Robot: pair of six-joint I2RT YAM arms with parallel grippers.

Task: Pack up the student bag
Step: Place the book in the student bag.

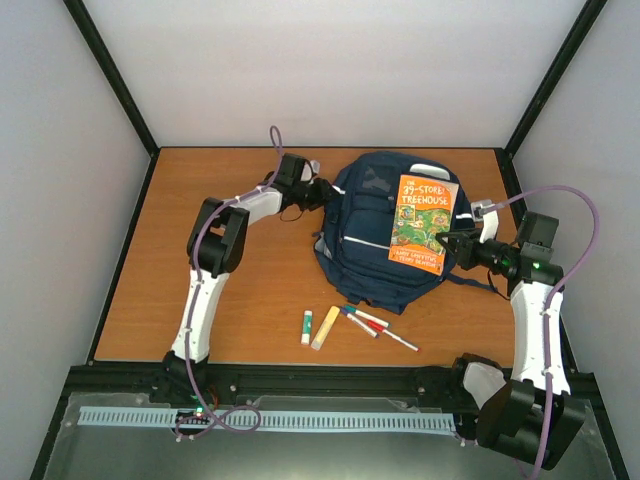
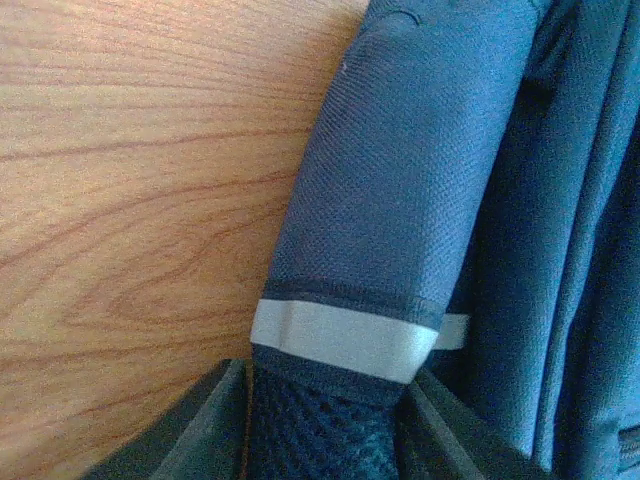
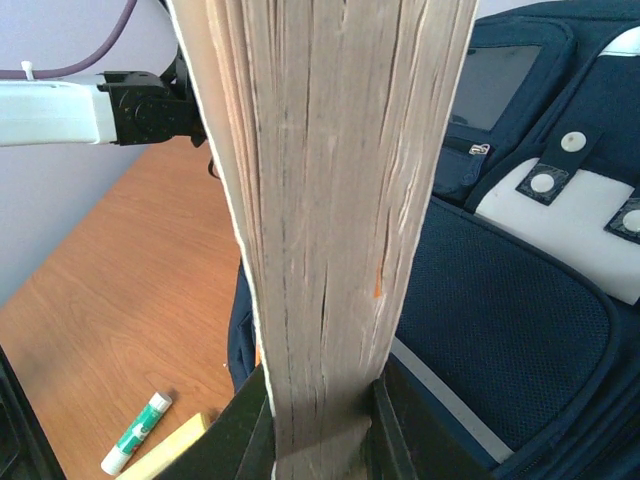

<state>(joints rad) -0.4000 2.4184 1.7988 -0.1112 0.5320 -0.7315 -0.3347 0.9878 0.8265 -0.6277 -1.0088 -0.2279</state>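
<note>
1. Table [image 1: 230, 280], wooden. By the near edge, at mid-width, lies a row of small items: glue stick [image 1: 307, 326], white with green print; just beside it a yellow bar [image 1: 324, 328], kind not legible; then a few pens [image 1: 362, 321], fanned and overlapping, count unclear.
2. Student bag [image 1: 365, 240], navy, lying flat behind the pens, right of centre and reaching toward the far edge. Its right part is hidden under the book.
3. Book [image 1: 424, 220], orange "Treehouse" cover, over the bag's right side. The right gripper [image 1: 447, 241] is clamped on its near-right edge. The right wrist view shows the page block, with its top cut off.
4. Left gripper [image 1: 322, 192], at the bag's far-left edge. In the left wrist view its fingers [image 2: 200, 435] flank dark mesh below a pale strip [image 2: 345, 338]. Grasp or gap cannot be told.
</note>
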